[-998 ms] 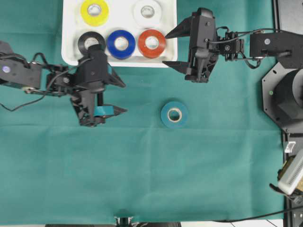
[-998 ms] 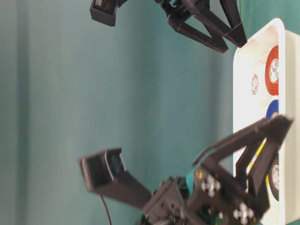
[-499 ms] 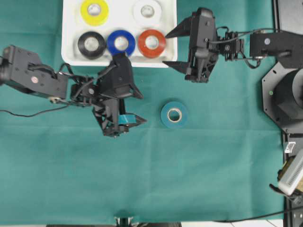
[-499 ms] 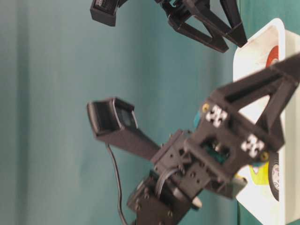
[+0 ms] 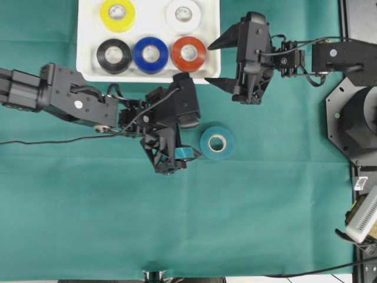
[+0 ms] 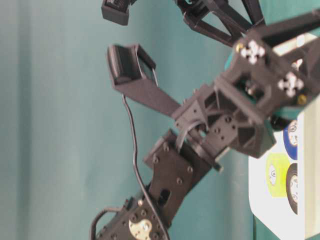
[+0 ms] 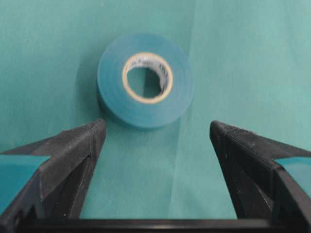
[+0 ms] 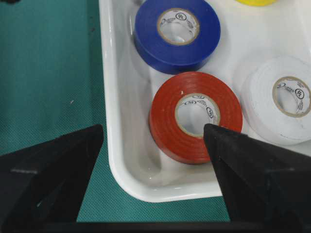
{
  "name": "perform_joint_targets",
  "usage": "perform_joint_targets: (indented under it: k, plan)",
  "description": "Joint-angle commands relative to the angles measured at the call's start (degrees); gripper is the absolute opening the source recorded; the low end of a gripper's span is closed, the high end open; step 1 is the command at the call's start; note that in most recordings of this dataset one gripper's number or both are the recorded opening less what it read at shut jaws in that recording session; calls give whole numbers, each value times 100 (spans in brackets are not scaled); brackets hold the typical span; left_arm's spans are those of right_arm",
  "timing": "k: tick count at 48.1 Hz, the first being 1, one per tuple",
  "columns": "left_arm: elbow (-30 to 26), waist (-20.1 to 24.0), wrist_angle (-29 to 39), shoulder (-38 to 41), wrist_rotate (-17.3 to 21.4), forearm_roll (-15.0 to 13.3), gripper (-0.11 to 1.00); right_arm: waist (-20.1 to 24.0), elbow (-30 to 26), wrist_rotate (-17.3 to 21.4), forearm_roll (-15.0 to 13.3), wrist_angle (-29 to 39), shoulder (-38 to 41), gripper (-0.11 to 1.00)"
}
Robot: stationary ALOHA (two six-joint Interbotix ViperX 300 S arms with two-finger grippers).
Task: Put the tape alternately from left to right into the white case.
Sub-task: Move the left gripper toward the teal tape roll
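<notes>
A teal tape roll [image 5: 217, 142] lies flat on the green cloth, in front of the white case [image 5: 147, 78]. My left gripper [image 5: 197, 138] is open just left of the roll. In the left wrist view the roll [image 7: 146, 80] sits just beyond the open fingertips, with only bare cloth in the left gripper [image 7: 156, 126]. The case holds yellow [image 5: 118, 14], white [image 5: 183, 14], black [image 5: 113, 55], blue [image 5: 150, 54] and red [image 5: 189, 53] rolls. My right gripper [image 5: 209, 63] hovers open and empty at the case's front right corner, over its rim [image 8: 146, 191], near the red roll [image 8: 194, 116].
Green cloth covers the table. The right arm's base and mount [image 5: 353, 118] stand at the right edge, with a small box [image 5: 362, 215] below them. The left arm's links [image 5: 70, 100] stretch across the cloth below the case.
My left gripper has swung right, from below the case's front left to just beside the teal roll, staying open. The right gripper has barely moved.
</notes>
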Motion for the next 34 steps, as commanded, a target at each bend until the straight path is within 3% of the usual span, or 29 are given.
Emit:
perform_joint_targets:
  k: [1,15,34]
  plan:
    - [-290,0,35,-53,-132,-9,95,9,-53,0,-9,-18,-53,84]
    - [-536,158,650,141,-1301,9,95,9,-79,-26,-9,-18,-53,84]
    - [-967,193,703,598,-1274,35,95,9,-53,-44,-9,-26,-53,84]
